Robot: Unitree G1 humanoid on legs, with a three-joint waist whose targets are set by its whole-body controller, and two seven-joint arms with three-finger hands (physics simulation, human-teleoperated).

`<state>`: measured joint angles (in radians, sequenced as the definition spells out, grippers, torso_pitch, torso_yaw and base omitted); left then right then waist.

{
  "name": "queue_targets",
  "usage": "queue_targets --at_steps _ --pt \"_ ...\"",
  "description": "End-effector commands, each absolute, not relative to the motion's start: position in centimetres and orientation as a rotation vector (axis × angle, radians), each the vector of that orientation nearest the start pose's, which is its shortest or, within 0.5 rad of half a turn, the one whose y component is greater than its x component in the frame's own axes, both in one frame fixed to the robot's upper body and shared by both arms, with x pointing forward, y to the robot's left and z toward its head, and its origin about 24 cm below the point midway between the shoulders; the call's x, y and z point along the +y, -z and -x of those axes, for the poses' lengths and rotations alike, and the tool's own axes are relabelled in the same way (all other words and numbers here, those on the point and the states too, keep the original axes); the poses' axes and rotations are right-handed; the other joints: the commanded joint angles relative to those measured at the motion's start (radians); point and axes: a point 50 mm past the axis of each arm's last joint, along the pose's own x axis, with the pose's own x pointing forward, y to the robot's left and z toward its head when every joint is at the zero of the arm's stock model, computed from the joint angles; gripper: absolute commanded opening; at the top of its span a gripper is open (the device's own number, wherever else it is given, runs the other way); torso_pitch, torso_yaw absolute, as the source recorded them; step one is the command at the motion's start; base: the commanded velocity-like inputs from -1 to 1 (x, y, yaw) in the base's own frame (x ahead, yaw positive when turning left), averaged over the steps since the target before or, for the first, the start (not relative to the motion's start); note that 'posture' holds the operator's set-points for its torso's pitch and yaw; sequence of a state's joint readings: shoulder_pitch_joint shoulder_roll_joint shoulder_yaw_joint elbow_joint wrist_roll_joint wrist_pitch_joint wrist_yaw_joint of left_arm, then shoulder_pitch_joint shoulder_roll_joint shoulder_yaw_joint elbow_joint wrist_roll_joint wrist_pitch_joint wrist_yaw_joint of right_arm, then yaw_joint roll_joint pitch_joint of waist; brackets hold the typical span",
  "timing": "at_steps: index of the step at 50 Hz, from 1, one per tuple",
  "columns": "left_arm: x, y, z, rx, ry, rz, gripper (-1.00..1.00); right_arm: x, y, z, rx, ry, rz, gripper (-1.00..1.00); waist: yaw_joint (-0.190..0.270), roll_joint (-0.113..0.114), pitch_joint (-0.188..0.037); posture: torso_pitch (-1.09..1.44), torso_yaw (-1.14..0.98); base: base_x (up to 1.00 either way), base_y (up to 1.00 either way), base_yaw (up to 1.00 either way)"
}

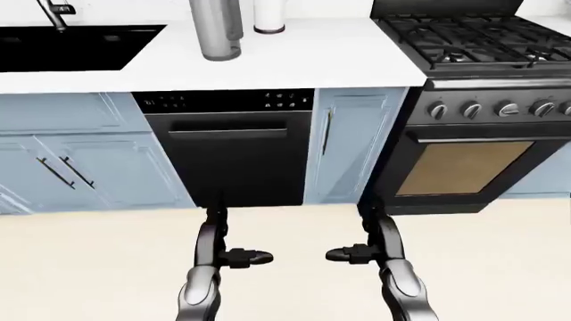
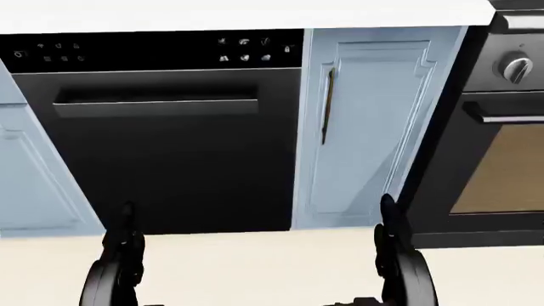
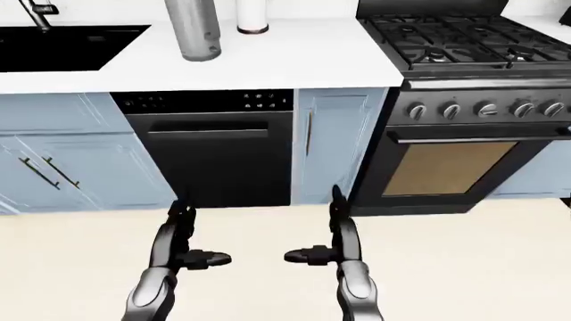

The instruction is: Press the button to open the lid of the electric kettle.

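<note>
Left-eye view shows the electric kettle (image 1: 217, 30) standing on the white tabletop (image 1: 339, 57), above the black dishwasher (image 1: 233, 150). Both hands hang low over the floor, left hand (image 1: 233, 256) and right hand (image 1: 359, 253), fingers spread open, holding nothing.

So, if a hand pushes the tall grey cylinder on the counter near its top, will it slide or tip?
The tall grey cylinder looks narrow for its height, so a high push probably tips it rather than slides it. Its metal-like skin likely gives fingers little grip. Its top is cut off, so weight cannot be judged. Both hands hang low, far from it.
</note>
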<state>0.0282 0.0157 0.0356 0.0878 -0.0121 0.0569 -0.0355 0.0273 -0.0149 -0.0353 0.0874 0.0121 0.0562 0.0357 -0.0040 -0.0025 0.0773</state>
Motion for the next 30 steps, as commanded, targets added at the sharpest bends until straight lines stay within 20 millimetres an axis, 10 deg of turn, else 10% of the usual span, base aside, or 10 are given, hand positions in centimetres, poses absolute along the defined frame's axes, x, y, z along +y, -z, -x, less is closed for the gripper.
queue_targets --at_steps 1,3,5,8,30 --pt "15.9 -4.1 -25.5 0.004 0.007 -0.005 1.00 -15.9 -4.2 -25.4 0.001 -0.012 0.005 1.00 -0.002 -0.008 -0.001 0.00 0.00 0.00 0.00 0.00" --pt "16.1 -4.6 -25.6 -0.002 0.003 -0.003 1.00 -15.9 -4.5 -25.5 -0.007 -0.009 0.011 1.00 0.007 -0.001 -0.062 0.00 0.00 0.00 0.00 0.00" --pt "16.3 -5.0 -25.6 -0.006 0.000 0.001 1.00 -16.0 -5.0 -25.7 -0.011 -0.005 0.004 1.00 0.006 -0.006 -0.017 0.00 0.00 0.00 0.00 0.00" --pt "16.5 -5.5 -25.6 -0.011 -0.006 -0.001 1.00 -16.2 -5.5 -25.9 -0.022 -0.006 -0.001 1.00 0.007 -0.007 -0.075 0.00 0.00 0.00 0.00 0.00" --pt "21.2 -16.9 -26.0 -0.193 -0.116 -0.048 1.00 -19.4 -16.9 -28.5 -0.196 0.030 -0.009 1.00 0.008 -0.001 -0.089 0.00 0.00 0.00 0.00 0.00"
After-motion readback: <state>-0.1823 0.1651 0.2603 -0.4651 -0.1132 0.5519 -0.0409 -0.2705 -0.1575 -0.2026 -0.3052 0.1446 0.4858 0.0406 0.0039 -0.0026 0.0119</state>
